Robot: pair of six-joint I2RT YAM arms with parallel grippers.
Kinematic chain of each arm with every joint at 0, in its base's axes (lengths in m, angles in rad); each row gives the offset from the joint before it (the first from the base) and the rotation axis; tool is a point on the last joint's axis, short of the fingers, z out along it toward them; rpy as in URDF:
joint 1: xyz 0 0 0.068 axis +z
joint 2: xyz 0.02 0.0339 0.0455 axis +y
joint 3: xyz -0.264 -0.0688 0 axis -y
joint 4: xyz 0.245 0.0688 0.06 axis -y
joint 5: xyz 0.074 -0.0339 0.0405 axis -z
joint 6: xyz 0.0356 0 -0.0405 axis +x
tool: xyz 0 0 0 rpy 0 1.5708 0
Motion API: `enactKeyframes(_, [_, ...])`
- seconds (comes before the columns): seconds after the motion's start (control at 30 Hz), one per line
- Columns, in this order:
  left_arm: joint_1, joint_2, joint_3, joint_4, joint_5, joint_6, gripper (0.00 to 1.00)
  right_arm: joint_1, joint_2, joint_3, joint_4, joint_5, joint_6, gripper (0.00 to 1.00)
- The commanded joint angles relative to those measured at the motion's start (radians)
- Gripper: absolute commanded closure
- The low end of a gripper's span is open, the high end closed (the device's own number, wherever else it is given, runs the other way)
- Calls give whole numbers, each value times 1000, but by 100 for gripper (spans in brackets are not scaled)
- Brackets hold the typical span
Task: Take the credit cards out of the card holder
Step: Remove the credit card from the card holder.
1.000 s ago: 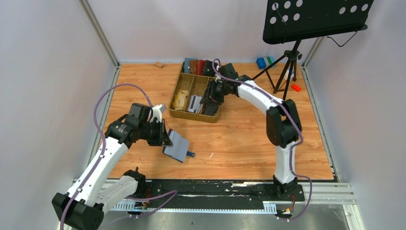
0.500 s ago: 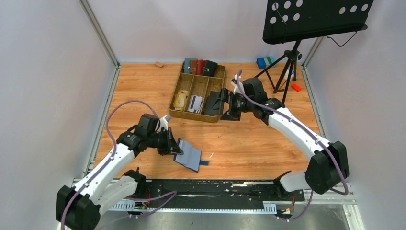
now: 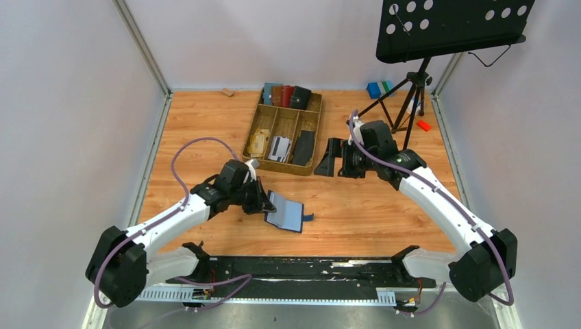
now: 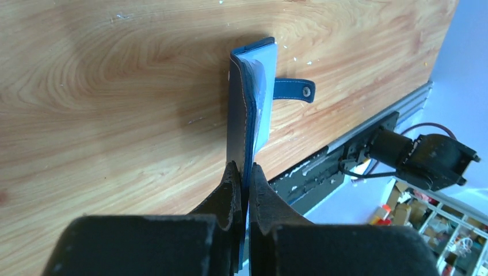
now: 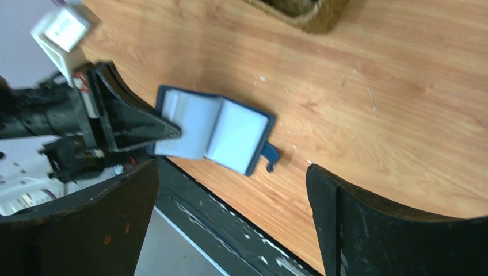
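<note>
Navy card holder (image 3: 284, 214) is held open above table (image 3: 384, 205), near side of woven tray (image 3: 255, 130) holding credit cards (image 3: 279, 148); left pincer (image 3: 264, 204) pinches holder's edge. Right pincer (image 3: 330, 157) spread, empty, beside tray. I'd hold firm, slide any remaining cards out flat.

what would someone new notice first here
The open navy card holder draws the eye, near the front edge of the table, one flap pinched in the shut left pincer. The right pincer hangs wide open just right of the wicker tray, where a few cards lie.
</note>
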Motion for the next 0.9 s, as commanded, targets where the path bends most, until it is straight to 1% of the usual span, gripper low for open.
enactKeyframes(0.0, [-67, -18, -33, 115, -165, -94, 100, 1, -43, -113, -33, -107, -115, 4])
enactKeyframes(0.07, [-100, -11, -39, 128, -217, -121, 100, 11, -74, -184, 36, -186, -100, 9])
enactKeyframes(0.13, [-116, 20, -27, 128, -238, -138, 98, 29, -94, -231, 75, -210, -85, 13])
enactKeyframes(0.23, [-140, 86, 13, 105, -239, -131, 93, 49, -75, -250, 93, -208, -75, 19])
enactKeyframes(0.3, [-164, 124, 41, 69, -252, -127, 87, 67, -50, -259, 113, -212, -59, 24])
enactKeyframes(0.4, [-193, 150, 52, 60, -261, -130, 71, 106, -23, -292, 188, -225, -15, 34])
enactKeyframes(0.43, [-197, 151, 51, 62, -262, -130, 67, 120, -19, -307, 222, -233, 5, 37])
enactKeyframes(0.5, [-200, 144, 47, 65, -259, -129, 63, 143, -15, -339, 301, -249, 46, 41])
enactKeyframes(0.57, [-200, 130, 42, 76, -250, -128, 59, 160, -6, -357, 355, -260, 73, 43])
enactKeyframes(0.63, [-200, 115, 39, 79, -245, -127, 58, 165, 12, -356, 362, -255, 73, 48])
enactKeyframes(0.73, [-200, 93, 38, 95, -226, -131, 59, 169, 46, -357, 373, -273, 76, 58])
enactKeyframes(0.8, [-200, 81, 32, 114, -219, -136, 60, 172, 71, -363, 381, -280, 79, 60])
enactKeyframes(0.87, [-200, 72, 18, 148, -208, -148, 60, 175, 93, -369, 383, -279, 80, 59])
